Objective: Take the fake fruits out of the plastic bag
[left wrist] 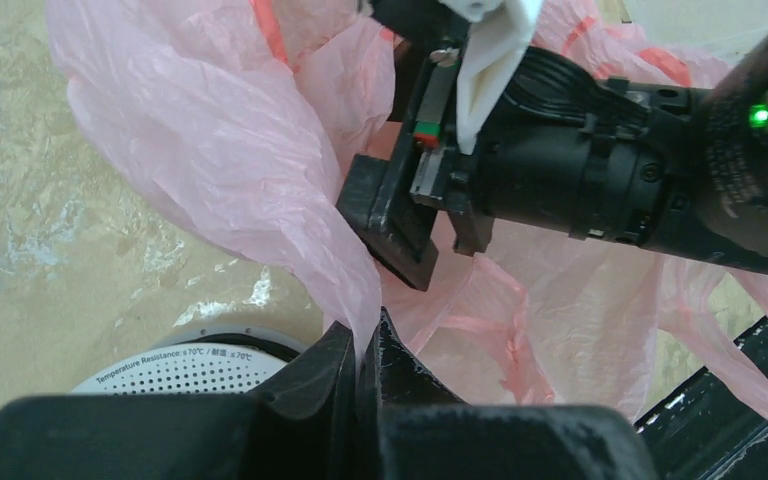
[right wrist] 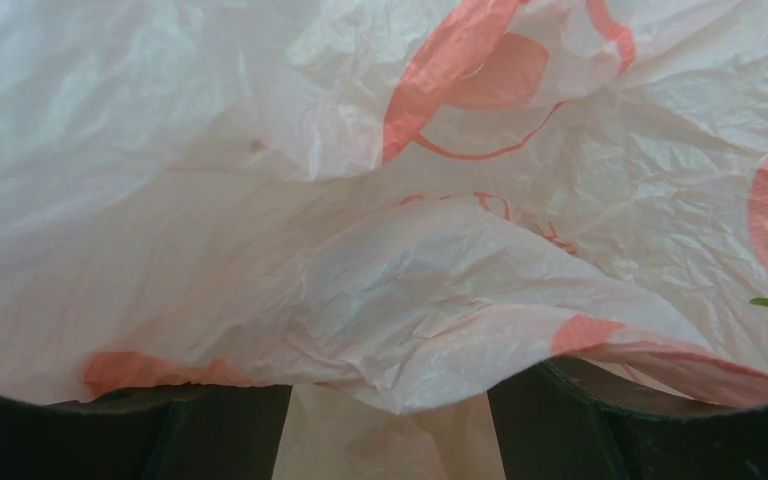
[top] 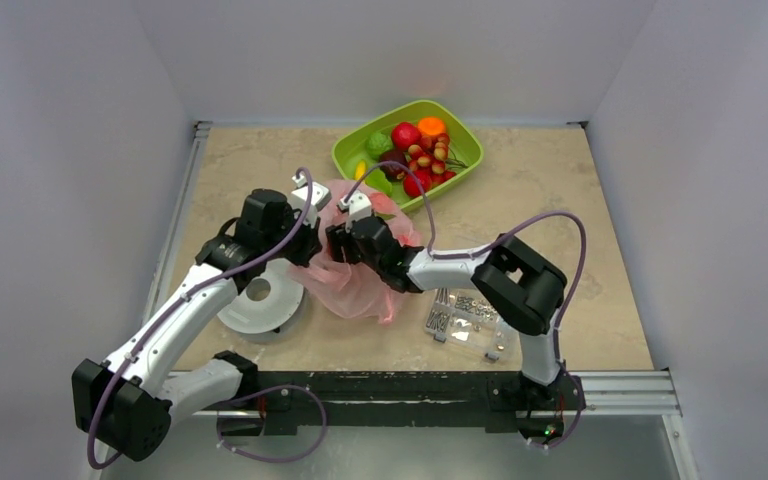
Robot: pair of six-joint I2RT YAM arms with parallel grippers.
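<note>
The plastic bag (top: 355, 285) lies crumpled on the table (top: 580, 200) just in front of the green tray (top: 457, 130), which holds fake fruits (top: 406, 135); both arms meet at the bag on its left side. The left fingers (left wrist: 335, 365) are pressed together with a fold of the pink film pinched between them. The right fingers (right wrist: 220, 440) stand apart with nothing clamped, the bag's film draped loosely over them and filling the right wrist view.
</note>
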